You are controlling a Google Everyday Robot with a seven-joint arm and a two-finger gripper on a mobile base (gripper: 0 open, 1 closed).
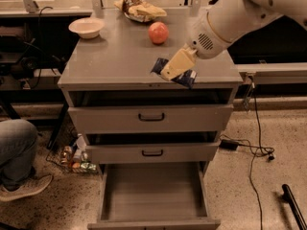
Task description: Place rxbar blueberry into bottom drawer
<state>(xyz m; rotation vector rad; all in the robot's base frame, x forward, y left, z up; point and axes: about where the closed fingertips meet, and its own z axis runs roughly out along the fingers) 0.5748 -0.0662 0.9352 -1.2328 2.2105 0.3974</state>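
My gripper (173, 69) is shut on the rxbar blueberry (188, 78), a dark navy-blue bar whose ends stick out on both sides of the tan fingers (177, 63). It holds the bar in the air over the front right part of the grey cabinet top (110, 61), near its front edge. The bottom drawer (152, 191) is pulled wide open below, a plain grey box with nothing in it. The two shallower drawers above it, each with a black handle, stand slightly out.
An apple (158, 32), a yellow-and-brown chip bag (140, 8) and a white bowl (86, 27) sit at the back of the cabinet top. A person's leg and shoe (19, 162) are at the left. Cans (76, 159) stand by the cabinet. Cables (254, 147) lie at the right.
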